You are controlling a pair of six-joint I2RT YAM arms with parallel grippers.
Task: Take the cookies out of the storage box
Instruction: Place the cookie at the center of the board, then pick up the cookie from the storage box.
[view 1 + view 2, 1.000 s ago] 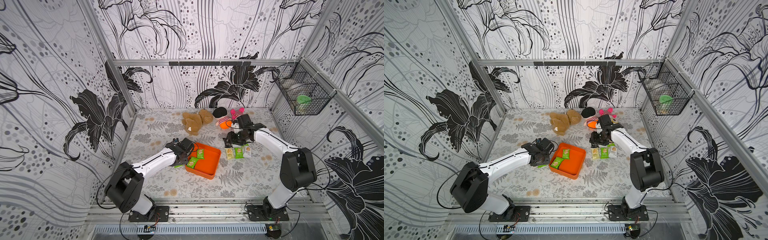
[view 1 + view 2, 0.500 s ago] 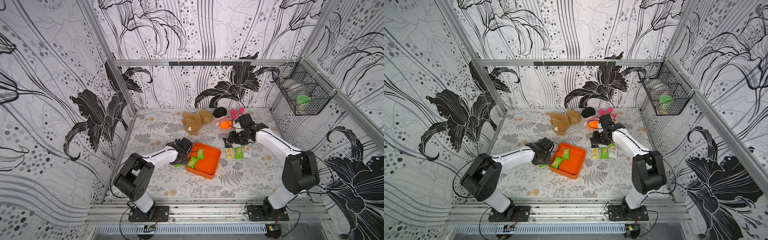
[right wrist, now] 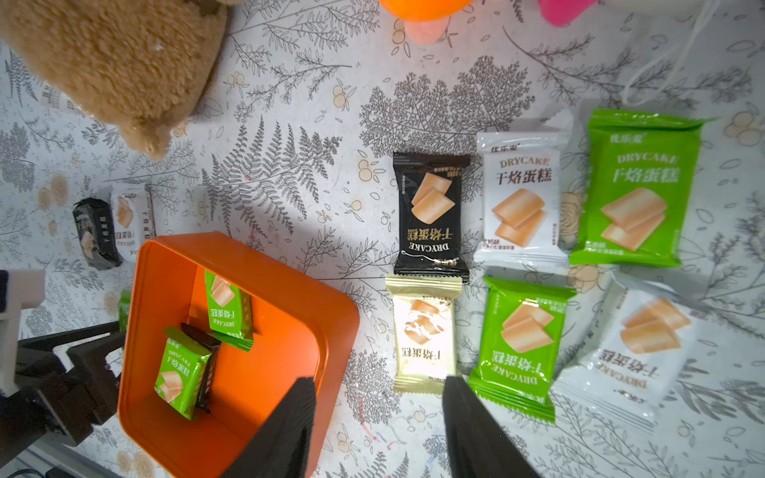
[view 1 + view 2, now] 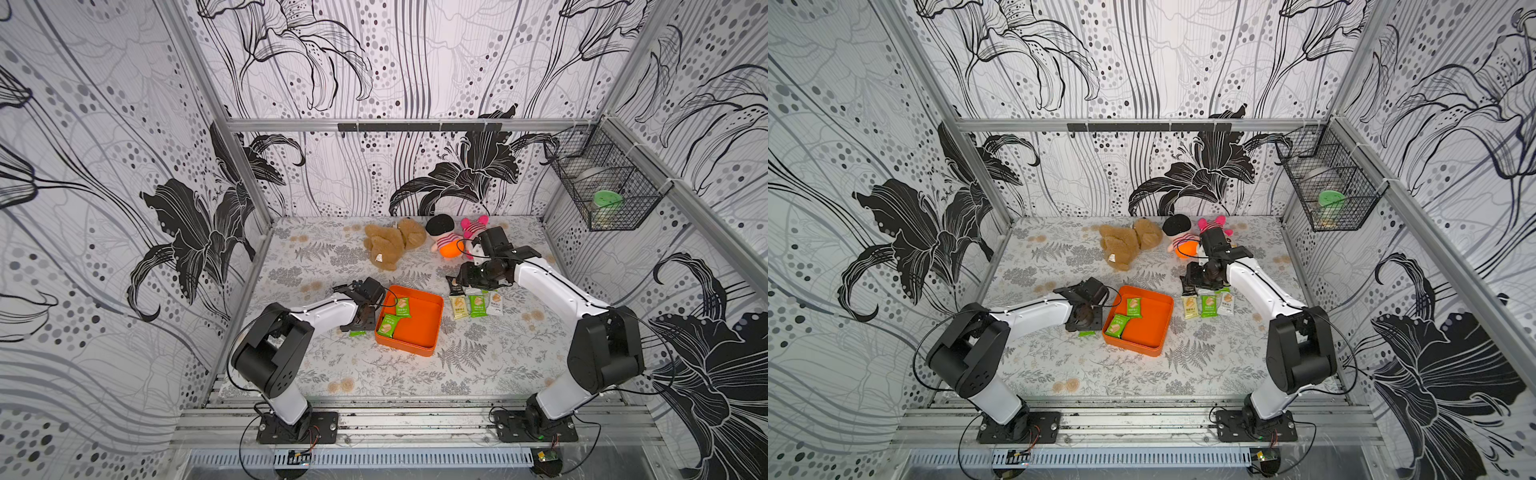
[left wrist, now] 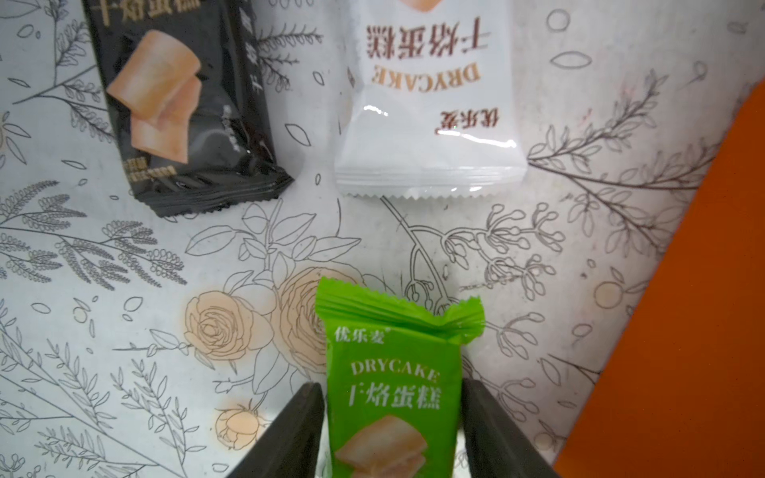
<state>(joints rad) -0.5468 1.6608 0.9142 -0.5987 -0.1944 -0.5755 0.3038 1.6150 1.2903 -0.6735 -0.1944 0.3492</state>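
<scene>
The orange storage box (image 4: 419,328) sits near the middle of the tabletop. Three cookies (image 3: 227,310) lie inside it: two green ones, and a black one tucked partly under a green one.

The left gripper (image 5: 389,387) is low over the tabletop, just beside the left wall of the box. Its two fingers (image 5: 298,426) stand apart. A green packet (image 5: 395,356) lies flat on the tabletop between them, and they are not pinching it. A little past it, a black packet (image 5: 186,103) and a white packet (image 5: 426,103) lie side by side.

On the right side of the box, six more packets (image 4: 477,304) lie in two neat rows. The right gripper (image 3: 378,380) hangs over the gap between the box and a cream packet (image 3: 422,335). Its fingers are apart and hold nothing.

A brown teddy bear (image 4: 390,245) lies by the back edge of the tabletop.
</scene>
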